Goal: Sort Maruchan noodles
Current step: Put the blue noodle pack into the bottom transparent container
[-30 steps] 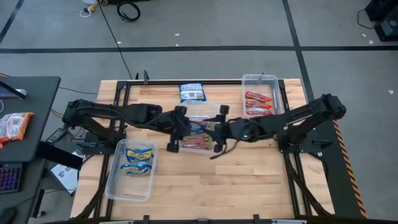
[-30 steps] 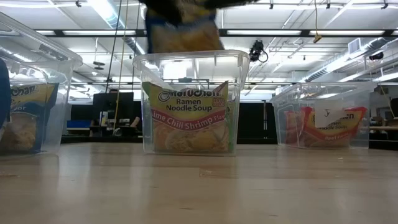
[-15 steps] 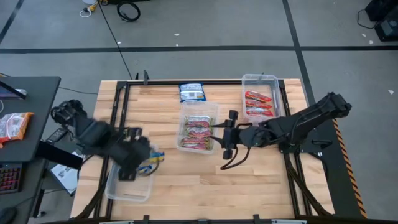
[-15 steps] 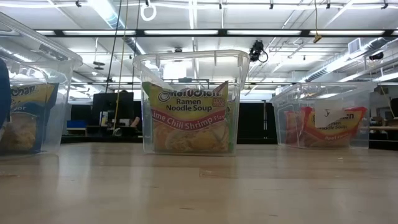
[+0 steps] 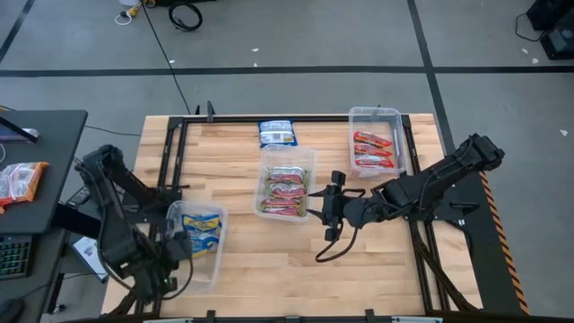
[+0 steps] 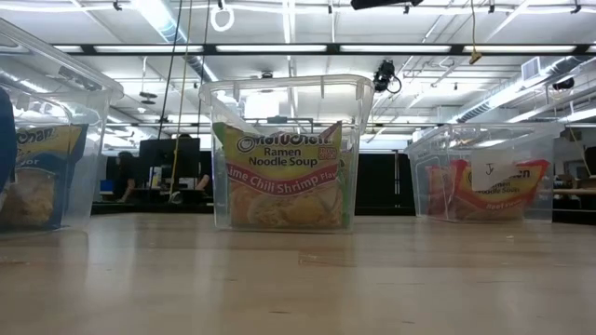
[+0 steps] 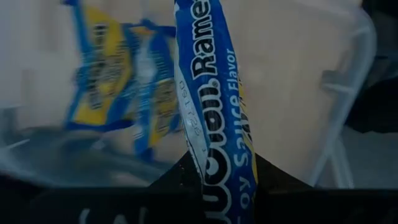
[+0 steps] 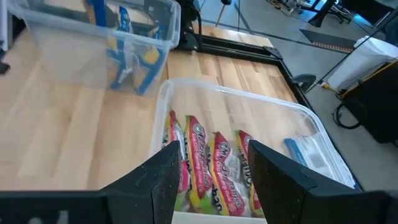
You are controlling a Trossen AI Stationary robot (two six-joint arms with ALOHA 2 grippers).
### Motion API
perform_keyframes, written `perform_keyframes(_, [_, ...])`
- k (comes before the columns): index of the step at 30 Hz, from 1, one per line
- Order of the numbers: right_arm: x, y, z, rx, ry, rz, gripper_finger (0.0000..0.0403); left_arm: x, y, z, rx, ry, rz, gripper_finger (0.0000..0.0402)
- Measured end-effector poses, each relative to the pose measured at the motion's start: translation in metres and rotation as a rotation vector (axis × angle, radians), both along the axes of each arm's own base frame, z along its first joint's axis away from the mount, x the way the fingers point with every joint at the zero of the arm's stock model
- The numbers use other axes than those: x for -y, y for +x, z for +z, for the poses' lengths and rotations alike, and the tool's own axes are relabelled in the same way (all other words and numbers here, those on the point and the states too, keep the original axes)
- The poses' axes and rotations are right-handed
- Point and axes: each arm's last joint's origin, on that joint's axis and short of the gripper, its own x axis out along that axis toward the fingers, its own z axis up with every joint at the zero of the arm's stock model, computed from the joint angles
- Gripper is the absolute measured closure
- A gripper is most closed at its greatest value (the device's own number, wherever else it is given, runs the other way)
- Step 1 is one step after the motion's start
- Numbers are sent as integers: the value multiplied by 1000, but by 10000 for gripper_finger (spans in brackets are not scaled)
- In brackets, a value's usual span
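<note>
Found the left gripper [image 7: 214, 173] low at the lower left of the high view, by the left edge of the left tub [image 5: 213, 260]. Clamped a blue-and-yellow held packet [image 7: 208, 118] edge-on between its dark fingers [image 7: 168, 185], lettering running along the wrapper. Showed, past it in the left wrist view, more blue-and-yellow packets [image 7: 118, 81] lying blurred inside the clear tub.

Placed the right gripper [image 5: 330, 205] just right of the middle tub [image 5: 310, 157] at the centre of the high view, above bare wood. Kept its fingers [image 8: 163, 180] spread apart with nothing between them. Looked over the near wall of the middle tub onto four green-pink packets [image 8: 211, 165] lying side by side.

Held red-and-white packets [image 5: 372, 148] in the right tub [image 5: 375, 113], at the upper right of the table [image 5: 296, 260]. Left one loose blue packet [image 5: 276, 132] flat on the wood at the top centre, just above the middle tub.

Read, in the low view, "Ramen Noodle Soup" and "Lime Chili Shrimp" on the packet facing out through the middle tub's wall.
</note>
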Motion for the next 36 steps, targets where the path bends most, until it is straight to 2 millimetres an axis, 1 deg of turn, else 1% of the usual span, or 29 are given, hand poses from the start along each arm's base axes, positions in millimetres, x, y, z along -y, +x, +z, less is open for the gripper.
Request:
perform_keyframes(2, [-1, 0, 0, 4, 6, -2, 211, 7, 0, -8, 26, -39, -18, 346])
perform_keyframes(5, [-2, 0, 1, 11, 10, 0, 211, 15, 8, -17, 99, -93, -58, 346])
perform_keyframes(8, [-2, 0, 1, 14, 20, -6, 211, 17, 16, -27, 152, -94, -99, 345])
perform_keyframes(11, [-2, 0, 1, 17, 29, -10, 211, 12, 18, -45, 138, -52, -95, 345])
perform_keyframes(14, [-2, 0, 0, 15, 29, -11, 211, 6, 19, -70, 119, -6, -97, 345])
perform_keyframes(18, [-2, 0, 0, 4, 23, -3, 211, -1, 27, -103, 162, 8, -142, 345])
perform_keyframes(21, [-1, -1, -2, -13, 16, -3, 211, -12, 35, -116, 178, 16, -117, 344])
perform_keyframes(23, [0, -2, -4, -33, 10, -10, 211, -21, 38, -119, 165, 56, -83, 344])
perform_keyframes(25, [3, -2, -5, -48, 14, -23, 211, -32, 39, -126, 170, 195, -73, 344])
perform_keyframes(26, [4, -2, -6, -52, 21, -33, 211, -35, 40, -128, 160, 235, -82, 344])
perform_keyframes(28, [7, -2, -7, -64, 32, -54, 211, -41, 40, -124, 183, 299, -92, 344])
perform_keyframes(32, [10, -2, -9, -76, 45, -72, 211, -45, 37, -125, 138, 345, -92, 343])
perform_keyframes(36, [10, -1, -9, -80, 67, -48, 211, -46, 36, -125, 125, 347, -79, 343])
